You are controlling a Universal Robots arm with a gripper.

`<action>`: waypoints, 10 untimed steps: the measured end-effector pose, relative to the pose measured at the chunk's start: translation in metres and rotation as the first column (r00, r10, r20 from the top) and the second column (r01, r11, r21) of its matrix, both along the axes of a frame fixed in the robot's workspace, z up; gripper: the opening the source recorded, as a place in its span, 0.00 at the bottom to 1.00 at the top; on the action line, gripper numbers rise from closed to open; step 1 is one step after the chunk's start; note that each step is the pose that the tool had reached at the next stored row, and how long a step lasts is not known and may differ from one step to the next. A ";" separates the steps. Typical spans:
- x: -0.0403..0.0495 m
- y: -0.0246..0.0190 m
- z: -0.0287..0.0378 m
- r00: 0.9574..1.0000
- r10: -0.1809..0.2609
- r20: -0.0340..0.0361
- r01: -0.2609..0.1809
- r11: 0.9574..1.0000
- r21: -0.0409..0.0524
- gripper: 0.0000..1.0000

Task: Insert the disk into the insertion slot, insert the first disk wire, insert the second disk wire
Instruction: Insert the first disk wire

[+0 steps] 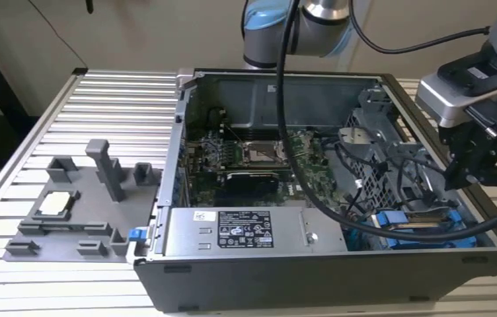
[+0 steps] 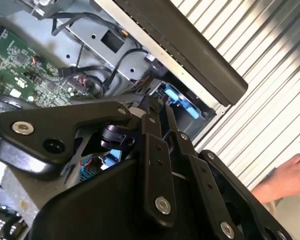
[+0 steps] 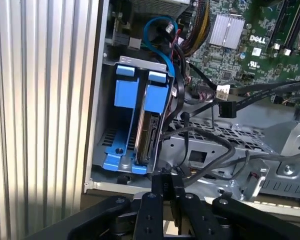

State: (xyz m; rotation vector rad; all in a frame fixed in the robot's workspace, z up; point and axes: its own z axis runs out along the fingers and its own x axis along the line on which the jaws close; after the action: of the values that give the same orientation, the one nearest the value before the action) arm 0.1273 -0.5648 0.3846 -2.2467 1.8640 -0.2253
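The disk [image 3: 149, 134], silver-grey in a bright blue carrier frame, stands on edge inside the insertion slot [image 3: 101, 120], a grey bay in the case's corner. In the exterior view the disk [image 1: 418, 223] sits low at the case's right front. My black gripper [image 1: 458, 179] hangs just above that corner, over the case's right wall. In both wrist views its fingers lie close together, not fully shut, stopped on something held between them [image 3: 169, 176] [image 2: 155, 105]. A loose black wire connector [image 3: 225, 108] hangs free beside the bay, apart from the disk. Blue carrier tabs [image 2: 181, 100] peek past the fingers.
The open computer case holds a green motherboard [image 1: 258, 155], a labelled silver power-supply box [image 1: 240, 231] and a perforated grey cage [image 1: 379, 155] with loose cables. A grey fixture [image 1: 81, 205] lies on the slatted table at the exterior view's left. A person's hand [image 2: 286, 177] rests on the table.
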 end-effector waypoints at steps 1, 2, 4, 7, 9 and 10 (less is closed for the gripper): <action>0.0014 0.0000 0.0000 1.000 0.000 -0.006 0.000 1.000 -0.010 0.19; 0.0029 0.0001 -0.0001 1.000 0.000 -0.013 0.000 1.000 -0.021 0.19; 0.0049 0.0003 -0.0001 1.000 -0.001 -0.026 -0.001 0.999 -0.041 0.19; 0.0052 0.0005 -0.0012 0.999 -0.003 -0.046 0.001 0.999 -0.045 0.19; 0.0053 0.0006 -0.0018 0.998 -0.005 -0.065 0.002 0.999 -0.046 0.19; 0.0054 0.0007 -0.0021 0.997 -0.006 -0.075 0.002 0.999 -0.046 0.19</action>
State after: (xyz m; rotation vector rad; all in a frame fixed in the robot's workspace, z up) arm 0.1327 -0.5641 0.3825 -2.3124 1.9197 -0.1879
